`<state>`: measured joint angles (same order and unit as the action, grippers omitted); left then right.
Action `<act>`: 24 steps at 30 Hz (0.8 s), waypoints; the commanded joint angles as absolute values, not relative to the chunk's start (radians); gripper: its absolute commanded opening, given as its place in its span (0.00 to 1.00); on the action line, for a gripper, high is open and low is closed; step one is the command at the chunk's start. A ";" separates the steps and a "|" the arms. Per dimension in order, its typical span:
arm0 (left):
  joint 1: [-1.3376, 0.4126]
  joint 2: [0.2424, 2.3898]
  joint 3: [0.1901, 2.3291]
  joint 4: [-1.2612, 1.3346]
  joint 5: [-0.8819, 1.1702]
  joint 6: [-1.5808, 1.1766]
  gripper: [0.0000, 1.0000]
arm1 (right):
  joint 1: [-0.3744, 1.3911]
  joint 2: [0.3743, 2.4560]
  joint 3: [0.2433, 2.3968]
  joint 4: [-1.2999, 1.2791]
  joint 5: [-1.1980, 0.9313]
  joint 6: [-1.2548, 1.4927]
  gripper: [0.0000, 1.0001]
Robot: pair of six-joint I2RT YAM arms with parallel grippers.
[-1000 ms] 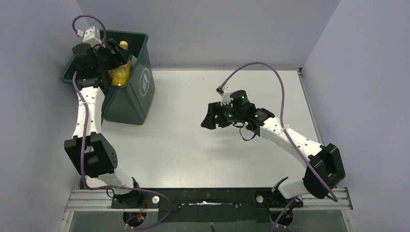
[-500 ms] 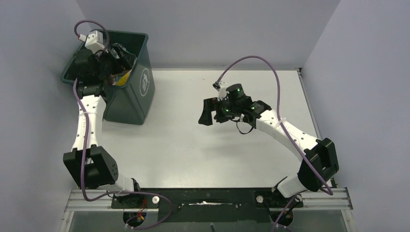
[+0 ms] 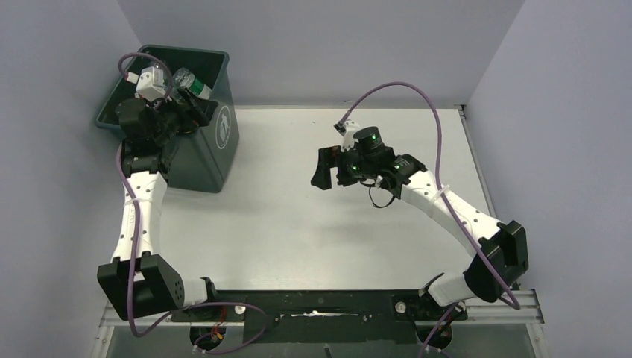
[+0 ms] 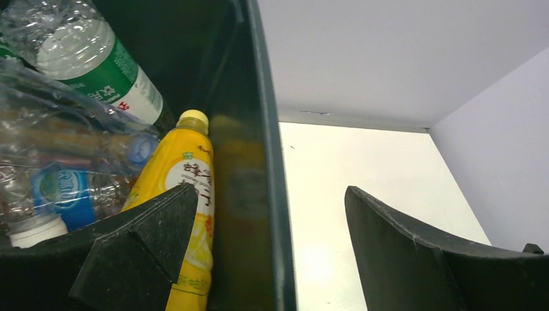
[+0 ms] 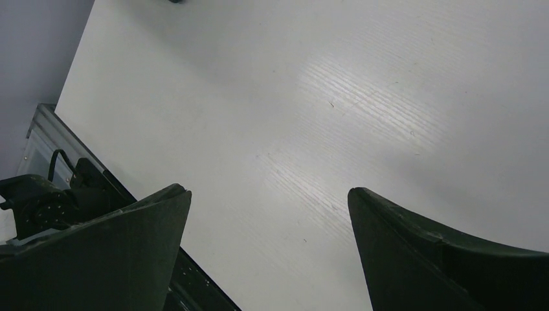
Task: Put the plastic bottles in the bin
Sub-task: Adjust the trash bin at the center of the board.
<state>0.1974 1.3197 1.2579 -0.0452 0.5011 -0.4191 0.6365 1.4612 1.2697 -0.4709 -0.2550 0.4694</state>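
The dark green bin [image 3: 212,153] stands at the table's far left with a white logo on its side. Inside it lie several plastic bottles: a yellow one [image 4: 184,194] against the wall, a clear one with a green label [image 4: 97,58] that also shows in the top view [image 3: 191,82], and a crushed blue-labelled one [image 4: 58,188]. My left gripper [image 3: 192,113] is open and empty over the bin's right rim; in the left wrist view [image 4: 272,201] its jaws straddle the bin wall [image 4: 259,149]. My right gripper [image 3: 323,170] is open and empty above mid-table, as its wrist view [image 5: 268,194] shows.
The white table [image 3: 313,231] shows no bottles on it. Grey walls close in the left, back and right. The metal rail [image 3: 320,307] with both arm bases runs along the near edge; it shows in the right wrist view [image 5: 39,129].
The left gripper let go of the yellow bottle, which dropped into the bin, and drew back toward the bin's right rim. The right arm shifted slightly.
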 commanded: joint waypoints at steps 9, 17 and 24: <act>0.051 1.143 1.213 0.002 0.503 -0.438 0.85 | 0.511 1.129 1.056 -0.386 -0.151 0.468 0.98; 0.000 1.111 1.246 0.004 0.475 -0.451 0.85 | 0.450 1.019 0.960 -0.371 -0.144 0.454 0.98; -0.038 1.118 1.335 0.016 0.594 -0.508 0.85 | 0.431 0.988 0.963 -0.393 -0.093 0.425 0.98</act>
<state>-0.0036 1.1336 1.2480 -0.0406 0.4992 -0.4686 0.4454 1.0290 0.9531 -0.4278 -0.1444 0.4534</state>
